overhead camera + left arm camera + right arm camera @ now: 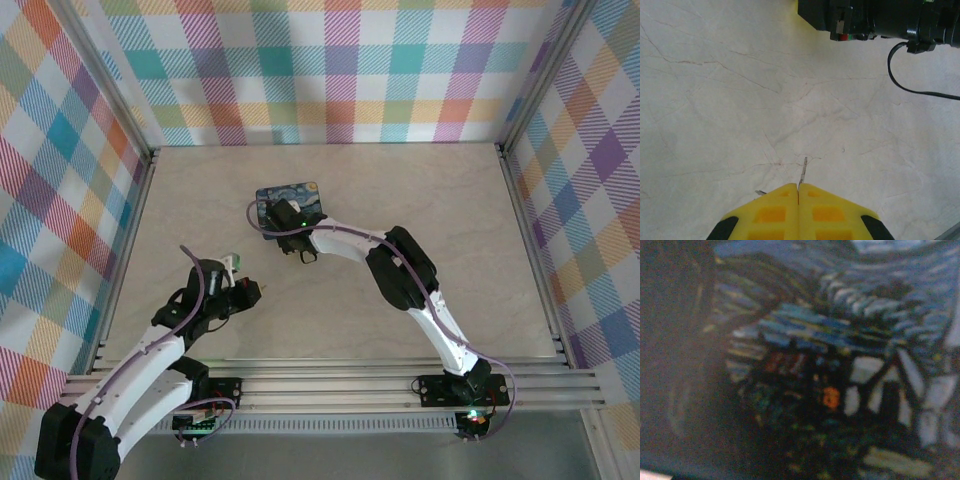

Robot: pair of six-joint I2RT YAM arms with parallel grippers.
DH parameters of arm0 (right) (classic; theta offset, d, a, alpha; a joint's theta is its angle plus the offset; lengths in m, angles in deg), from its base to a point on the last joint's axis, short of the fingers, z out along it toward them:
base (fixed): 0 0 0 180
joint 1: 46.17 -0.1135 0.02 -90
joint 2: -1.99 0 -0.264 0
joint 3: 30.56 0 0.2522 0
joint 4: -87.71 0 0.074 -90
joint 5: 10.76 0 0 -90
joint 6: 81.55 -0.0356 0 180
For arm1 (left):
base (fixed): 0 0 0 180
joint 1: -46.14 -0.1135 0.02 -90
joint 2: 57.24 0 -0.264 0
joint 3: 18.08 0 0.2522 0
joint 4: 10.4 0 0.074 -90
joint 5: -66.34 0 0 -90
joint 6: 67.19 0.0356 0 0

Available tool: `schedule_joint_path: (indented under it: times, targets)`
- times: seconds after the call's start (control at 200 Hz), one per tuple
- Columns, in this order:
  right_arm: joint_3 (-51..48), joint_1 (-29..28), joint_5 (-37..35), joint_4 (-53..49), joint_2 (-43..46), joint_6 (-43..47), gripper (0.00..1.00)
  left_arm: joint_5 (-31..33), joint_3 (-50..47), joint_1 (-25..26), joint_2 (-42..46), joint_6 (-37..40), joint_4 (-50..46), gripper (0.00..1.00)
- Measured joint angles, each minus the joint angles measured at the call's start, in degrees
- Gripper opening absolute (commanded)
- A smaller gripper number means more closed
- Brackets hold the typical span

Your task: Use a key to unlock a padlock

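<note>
While the right gripper [285,218] sits over the padlock [300,192], finger gap unclear, the left gripper [798,189] clamps the key [803,171], well apart on the padlock's near left, blade pointing roughly toward it.

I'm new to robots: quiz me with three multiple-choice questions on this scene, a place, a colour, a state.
1. The padlock lies: A) against the left wall; B) near the table's middle, under the right arm; C) beside the arm bases.
2. The fingers of the left end effector are: A) red; B) green; C) yellow.
3. Those fingers are: A) spread wide; B) shut on the key; C) shut on nothing.
Answers: B, top view shows it mid-table; C, left wrist view shows yellow; B, the key's blade pokes from closed tips.
</note>
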Motion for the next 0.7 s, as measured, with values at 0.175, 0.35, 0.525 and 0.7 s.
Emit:
schedule_joint_path:
  times: [0.175,0.35,0.525,0.7]
  targets:
    - [-6.0,1.0,2.0,2.6,3.7,0.8,0.07,-2.1,-0.9,0.0,-0.2,0.7,2.2,0.00]
    - [-17.0,2.8,4.0,3.6,11.3,0.9,0.04,-4.5,-0.9,0.0,-3.3,1.3,6.4,0.00]
    - [-27.2,4.1,4.4,4.7,18.0,0.9,0.03,-6.6,-1.7,0.0,-7.6,1.2,11.6,0.00]
    - [-33.7,4.1,4.8,4.7,22.9,0.3,0.14,-8.3,-1.6,0.0,-13.4,1.3,16.0,0.00]
